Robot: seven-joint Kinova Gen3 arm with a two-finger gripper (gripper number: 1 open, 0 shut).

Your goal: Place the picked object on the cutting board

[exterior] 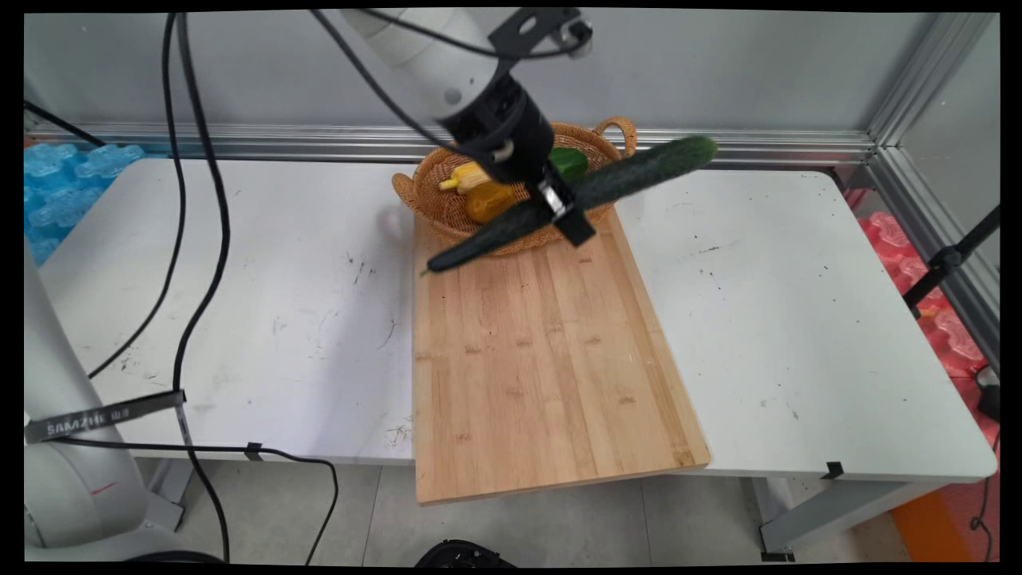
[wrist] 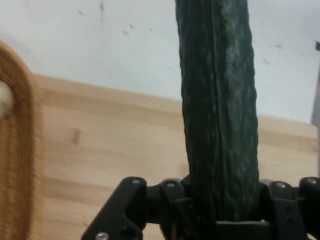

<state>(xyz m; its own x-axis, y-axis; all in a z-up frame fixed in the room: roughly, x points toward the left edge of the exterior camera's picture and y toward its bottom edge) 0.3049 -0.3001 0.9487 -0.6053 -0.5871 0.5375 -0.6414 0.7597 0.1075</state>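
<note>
A long dark green cucumber point(exterior: 639, 172) hangs in the air, slanting from low left to high right, with my gripper point(exterior: 563, 209) shut on its middle. It is held above the far end of the wooden cutting board point(exterior: 543, 359), just in front of the wicker basket point(exterior: 447, 209). In the hand view the cucumber point(wrist: 217, 110) runs straight up from between the black linkage, with the cutting board point(wrist: 110, 150) below and the basket's rim point(wrist: 22, 150) at the left edge.
The basket holds a yellow corn cob point(exterior: 467, 176), an orange-yellow vegetable point(exterior: 487, 200) and a green pepper point(exterior: 568, 162). Black cables point(exterior: 188, 239) hang over the table's left half. The white table point(exterior: 798, 319) ends at a metal rail and wall behind.
</note>
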